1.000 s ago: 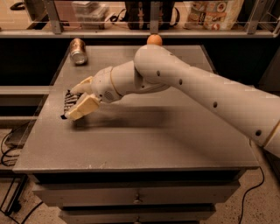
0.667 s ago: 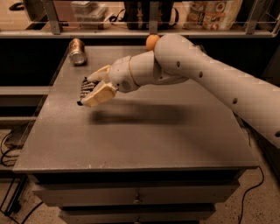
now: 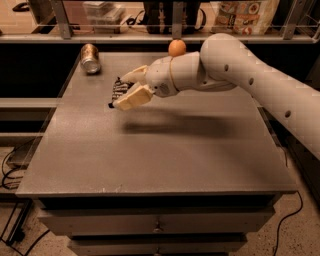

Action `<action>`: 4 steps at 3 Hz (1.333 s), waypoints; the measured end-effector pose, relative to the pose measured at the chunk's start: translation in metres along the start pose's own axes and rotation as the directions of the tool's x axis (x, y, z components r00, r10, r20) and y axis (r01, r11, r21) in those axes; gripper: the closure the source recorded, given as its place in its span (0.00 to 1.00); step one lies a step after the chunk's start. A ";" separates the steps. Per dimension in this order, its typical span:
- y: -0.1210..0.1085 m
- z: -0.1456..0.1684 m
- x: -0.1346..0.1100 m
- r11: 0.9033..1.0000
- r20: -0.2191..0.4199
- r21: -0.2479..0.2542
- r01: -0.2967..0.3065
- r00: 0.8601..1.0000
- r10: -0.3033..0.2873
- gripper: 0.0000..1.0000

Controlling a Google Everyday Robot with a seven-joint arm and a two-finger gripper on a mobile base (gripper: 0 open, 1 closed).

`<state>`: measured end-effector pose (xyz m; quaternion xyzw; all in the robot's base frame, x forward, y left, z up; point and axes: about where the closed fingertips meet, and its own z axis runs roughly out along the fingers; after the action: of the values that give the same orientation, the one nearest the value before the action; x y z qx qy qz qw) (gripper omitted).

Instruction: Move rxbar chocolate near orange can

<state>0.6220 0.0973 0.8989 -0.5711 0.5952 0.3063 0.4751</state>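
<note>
My gripper (image 3: 126, 90) is over the left-middle of the grey table (image 3: 165, 155), shut on the rxbar chocolate (image 3: 119, 90), a flat black wrapper with white text held between the two cream fingers, lifted off the surface. The orange can (image 3: 90, 58) lies on its side at the table's far left corner, silver end towards me, up and to the left of the gripper and apart from it. My white arm reaches in from the right.
A round orange fruit (image 3: 176, 48) sits at the table's far edge, just behind my wrist. A shelf with boxes and bags (image 3: 240, 15) runs behind the table. Drawers are under the tabletop and cables lie on the floor at the left.
My gripper has carried the rxbar chocolate up off the table and towards the far right, closer to the orange can. The can and the fruit have not moved.
</note>
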 end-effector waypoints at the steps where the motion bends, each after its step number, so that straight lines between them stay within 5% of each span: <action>1: -0.001 0.002 0.002 1.000 0.008 0.006 -0.013 1.000 0.013 1.00; 2: -0.017 0.011 0.018 0.995 -0.010 0.079 -0.059 0.998 0.060 1.00; 3: -0.075 0.024 0.037 0.964 0.010 0.236 -0.124 0.992 0.126 1.00; 4: -0.129 0.034 0.053 0.916 0.019 0.363 -0.172 0.984 0.178 1.00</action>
<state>0.7599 0.0868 0.8616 -0.4202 0.6935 0.2282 0.5389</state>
